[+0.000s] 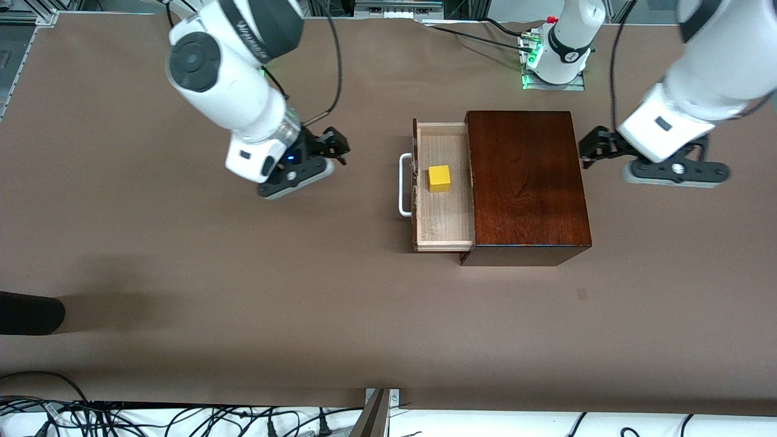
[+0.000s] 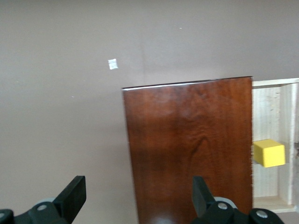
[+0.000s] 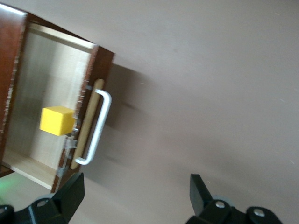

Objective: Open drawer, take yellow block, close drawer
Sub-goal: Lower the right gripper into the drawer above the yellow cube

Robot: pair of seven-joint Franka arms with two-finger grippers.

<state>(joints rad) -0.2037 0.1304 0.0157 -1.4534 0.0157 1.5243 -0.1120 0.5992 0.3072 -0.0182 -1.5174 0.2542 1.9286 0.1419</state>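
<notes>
We see the yellow block point(image 1: 439, 178) sitting in the drawer point(image 1: 443, 224), close to the drawer's front panel, its faces roughly square to the tray walls. The drawer is pulled out of the mahogany box point(image 1: 525, 182) toward the right arm's end of the surface point(image 1: 182, 273); its long side runs across that pull direction, and the white handle point(image 1: 403, 185) faces the right arm's end. Nothing covers the block from above. The right claw point(image 1: 331, 149) hangs over bare surface near the handle, fingers spread wide and empty. The left claw point(image 1: 598, 145) hangs beside the box's closed end, equally wide open, holding nothing.
</notes>
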